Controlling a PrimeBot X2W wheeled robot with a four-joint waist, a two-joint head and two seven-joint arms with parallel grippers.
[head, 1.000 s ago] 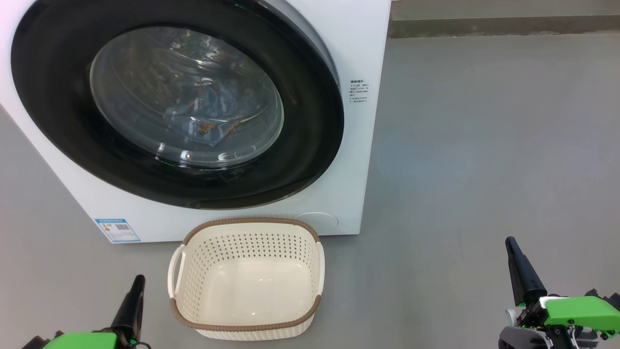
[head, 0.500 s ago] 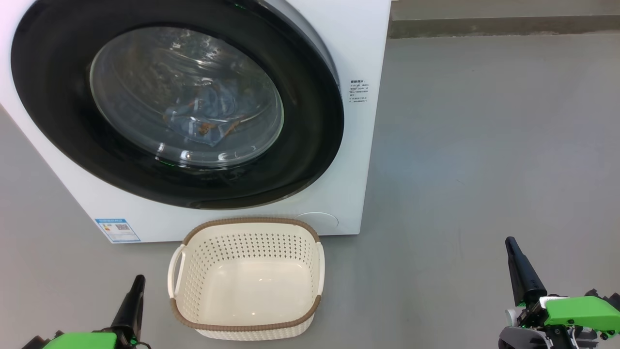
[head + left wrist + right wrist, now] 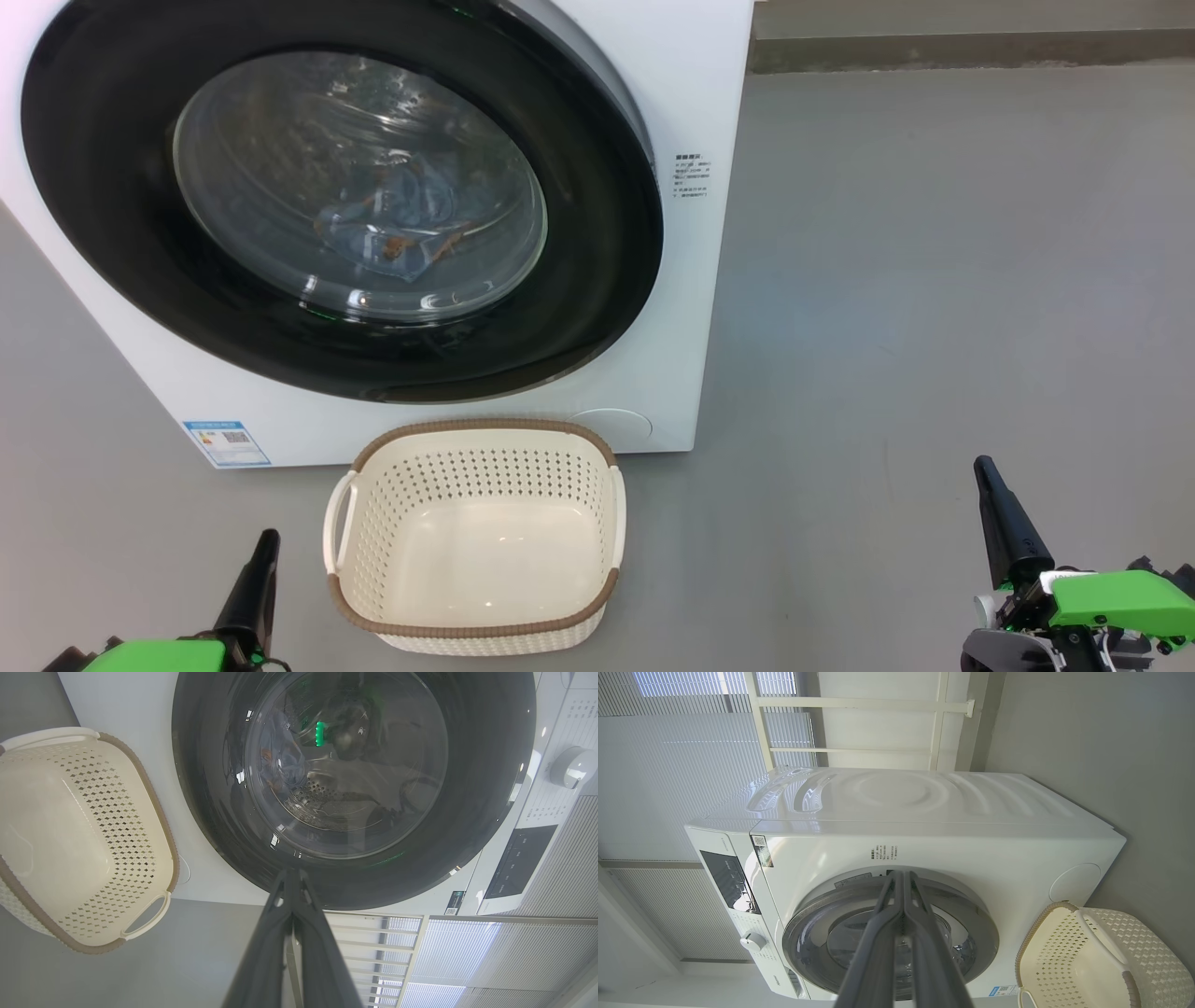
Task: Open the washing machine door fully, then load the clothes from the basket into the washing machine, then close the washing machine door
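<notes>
The white washing machine [image 3: 681, 308] stands on the floor with its round black washing machine door [image 3: 112, 233] shut flat against the front. Behind the glass window lie the light blue clothes [image 3: 397, 219] with orange marks, inside the drum. The cream basket [image 3: 476, 537] with a brown rim sits empty on the floor just below the door. My left gripper [image 3: 264, 546] is shut at the lower left, beside the basket's left handle. At the lower right my right gripper [image 3: 983, 469] is shut, well away from the machine. Both hold nothing. The wrist views show the door [image 3: 486, 788] [image 3: 803, 933] and basket [image 3: 140, 788] [image 3: 1134, 942].
Grey floor [image 3: 934, 280] spreads to the right of the machine, with a low wall base at the far edge. The machine's control panel and knob [image 3: 567, 767] are at its top. A blue label sticker [image 3: 227, 443] marks the lower left front.
</notes>
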